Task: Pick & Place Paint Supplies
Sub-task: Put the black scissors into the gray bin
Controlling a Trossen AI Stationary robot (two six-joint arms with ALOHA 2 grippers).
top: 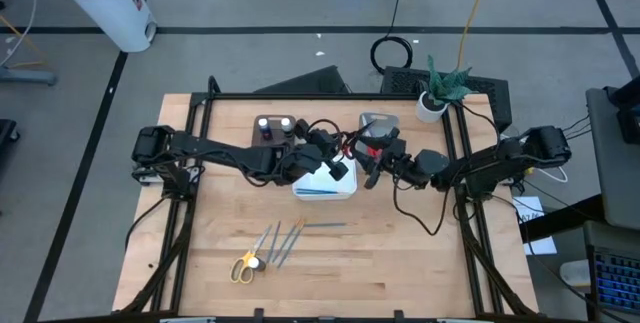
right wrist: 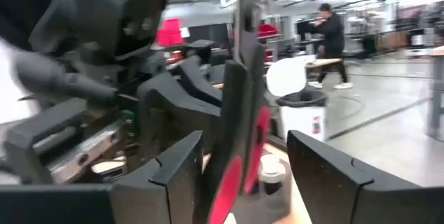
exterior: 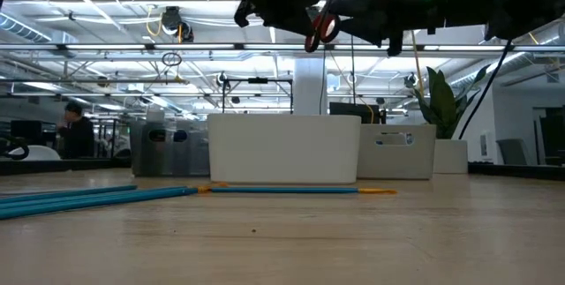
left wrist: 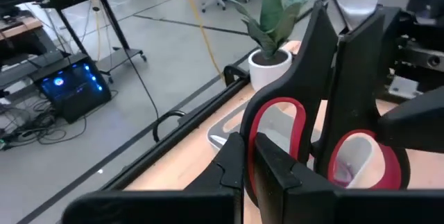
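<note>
Scissors (top: 368, 150) | above white tray (top: 325, 185) | left gripper (top: 342, 153) clamped, right gripper (top: 372, 168) beside

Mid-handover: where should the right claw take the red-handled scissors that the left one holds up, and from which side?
Probably the flat faces of the black-and-red plastic-handled scissors, beyond the red loops, since the shut left claw occupies a loop. Come from opposite the left arm: the open right claw sees them edge-on between its fingers.
</note>
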